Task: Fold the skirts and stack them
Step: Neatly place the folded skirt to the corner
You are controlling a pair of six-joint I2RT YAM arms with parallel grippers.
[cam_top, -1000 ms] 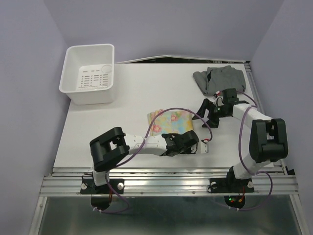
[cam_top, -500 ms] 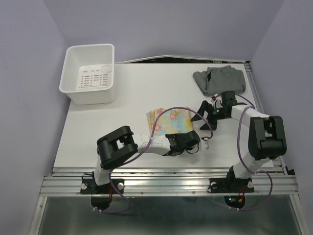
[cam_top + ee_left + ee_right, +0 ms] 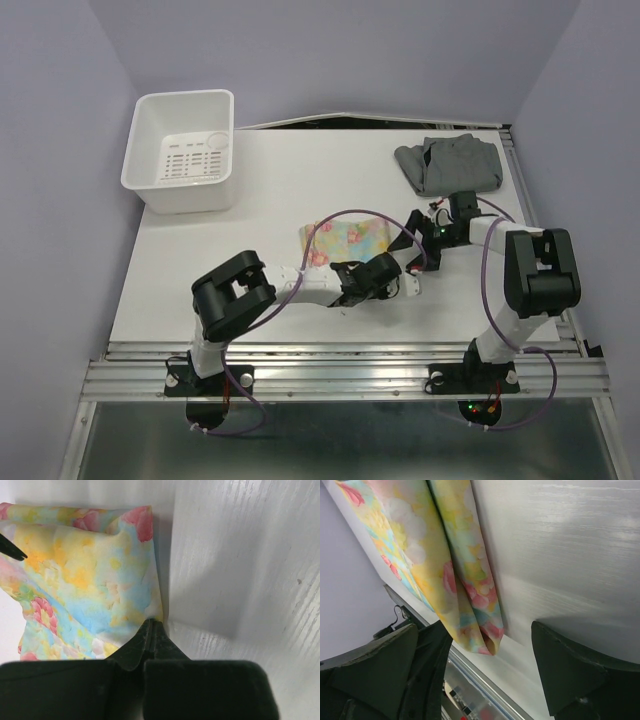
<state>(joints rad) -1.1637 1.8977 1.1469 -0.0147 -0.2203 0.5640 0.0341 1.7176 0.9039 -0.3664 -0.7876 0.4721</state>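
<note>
While the grey skirt [image 3: 448,165] is lying folded well beyond the right gripper [image 3: 415,238], the floral skirt [image 3: 345,240] is sitting part-folded between both grippers. Left gripper [image 3: 150,629] is pinching its corner; right jaws are spread beside its edge. Stacking is pending.
</note>
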